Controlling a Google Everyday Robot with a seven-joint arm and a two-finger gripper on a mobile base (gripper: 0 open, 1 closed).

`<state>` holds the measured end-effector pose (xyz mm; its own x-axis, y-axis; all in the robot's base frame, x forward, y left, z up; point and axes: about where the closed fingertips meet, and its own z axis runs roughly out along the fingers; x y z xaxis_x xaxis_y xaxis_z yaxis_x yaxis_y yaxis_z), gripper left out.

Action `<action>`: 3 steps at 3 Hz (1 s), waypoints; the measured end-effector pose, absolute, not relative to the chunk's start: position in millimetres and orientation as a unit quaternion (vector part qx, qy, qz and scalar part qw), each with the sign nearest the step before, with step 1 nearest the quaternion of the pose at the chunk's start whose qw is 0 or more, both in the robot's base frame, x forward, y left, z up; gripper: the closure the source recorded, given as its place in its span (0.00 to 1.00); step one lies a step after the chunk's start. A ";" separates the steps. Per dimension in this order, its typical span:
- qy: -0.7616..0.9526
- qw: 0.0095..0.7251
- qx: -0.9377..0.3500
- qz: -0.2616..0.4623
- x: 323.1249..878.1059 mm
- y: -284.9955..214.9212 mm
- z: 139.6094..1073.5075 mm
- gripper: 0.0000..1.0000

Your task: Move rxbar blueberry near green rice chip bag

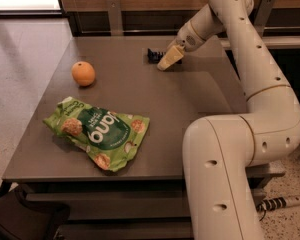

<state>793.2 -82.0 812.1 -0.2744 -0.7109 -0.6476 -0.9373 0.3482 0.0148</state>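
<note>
The rxbar blueberry [153, 55] is a small dark bar at the far middle of the grey table [190, 104]; the gripper hides most of it. My gripper [168, 60] reaches down to the bar's middle, its cream fingers [171, 57] right against it. The green rice chip bag [97, 132] lies flat at the front left of the table, far from the bar.
A round orange fruit [83, 73] sits at the left of the table, behind the bag. My white arm [240, 134] rises along the table's right side and arches over the back right corner. A wooden wall with metal posts runs behind the table.
</note>
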 end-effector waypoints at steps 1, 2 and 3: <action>0.772 0.279 -0.534 0.203 793.3 -81.1 813.4 0.77; 0.772 0.280 -0.534 0.203 792.7 -80.7 815.9 1.00; 0.772 0.280 -0.534 0.203 792.7 -80.6 815.8 1.00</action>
